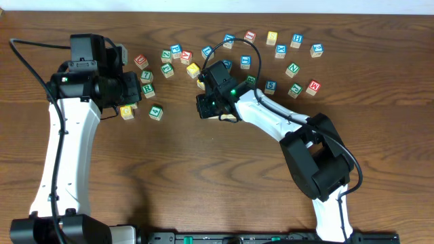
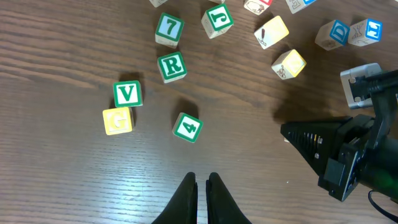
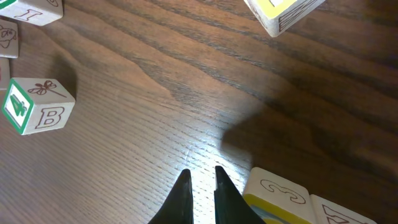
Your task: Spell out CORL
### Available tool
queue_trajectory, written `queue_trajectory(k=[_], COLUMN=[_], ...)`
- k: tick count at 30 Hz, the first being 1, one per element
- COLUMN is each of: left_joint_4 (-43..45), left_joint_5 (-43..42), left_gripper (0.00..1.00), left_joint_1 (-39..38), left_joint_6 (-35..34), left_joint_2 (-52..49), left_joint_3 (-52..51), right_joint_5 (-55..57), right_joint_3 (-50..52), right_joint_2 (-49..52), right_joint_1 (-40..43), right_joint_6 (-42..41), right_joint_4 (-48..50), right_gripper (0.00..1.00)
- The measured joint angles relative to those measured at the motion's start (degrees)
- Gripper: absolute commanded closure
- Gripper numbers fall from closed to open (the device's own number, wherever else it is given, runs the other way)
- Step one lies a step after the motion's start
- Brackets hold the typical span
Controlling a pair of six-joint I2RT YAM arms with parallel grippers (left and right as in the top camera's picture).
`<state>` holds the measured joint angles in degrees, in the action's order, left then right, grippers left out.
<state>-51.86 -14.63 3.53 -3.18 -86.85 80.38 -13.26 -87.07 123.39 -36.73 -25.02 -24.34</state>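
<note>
Dark wood-grain table (image 1: 393,142) carries a loose scatter of letter blocks, but some stand side by side at the right gripper, so the spelling looks under way. The left gripper (image 2: 201,179) hangs over bare wood with its fingers drawn almost together on nothing, a travelling posture rather than a grasping one. The R block (image 2: 171,66), one the task needs, lies ahead of it and a little to its left, beyond the green 4 block (image 2: 188,127) that sits just in front of the fingertips. Further left, the V block (image 2: 127,94) and yellow G block (image 2: 117,120) sit just beside each other. The right gripper (image 3: 201,172) is likewise nearly closed and empty, low over the wood, with a yellow-edged 3 block (image 3: 277,193) just beside its right finger. The blocks side by side at the right pincer are probably the start of the row. C, O and L I cannot pick out for certain.
</note>
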Motion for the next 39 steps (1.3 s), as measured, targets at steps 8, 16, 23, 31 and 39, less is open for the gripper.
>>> queue_trajectory(k=[8, 16, 23, 31, 39], left_joint_4=[0.0, 0.0, 0.15, 1.7, 1.77], left_joint_5=[0.0, 0.0, 0.0, 0.0, 0.11], left_gripper=[0.92, 0.92, 0.92, 0.92, 0.66], left_joint_1=[0.0, 0.0, 0.0, 0.0, 0.0], left_joint_6=[0.0, 0.0, 0.0, -0.11, -1.25], left_joint_2=[0.0, 0.0, 0.0, 0.0, 0.61], left_joint_3=[0.0, 0.0, 0.0, 0.0, 0.57], right_joint_5=[0.22, 0.22, 0.37, 0.9, 4.59], right_joint_3=[-1.79, -9.29, -10.1, -10.19, -10.19], right_joint_2=[0.0, -0.04, -2.49, -8.63, -20.61], right_joint_1=[0.04, 1.99, 7.76, 14.34, 18.67], right_joint_6=[-0.11, -0.15, -0.13, 2.62, 5.42], right_joint_4=[0.48, -7.41, -15.32, -23.54, -31.87], right_gripper=[0.92, 0.92, 0.92, 0.87, 0.77])
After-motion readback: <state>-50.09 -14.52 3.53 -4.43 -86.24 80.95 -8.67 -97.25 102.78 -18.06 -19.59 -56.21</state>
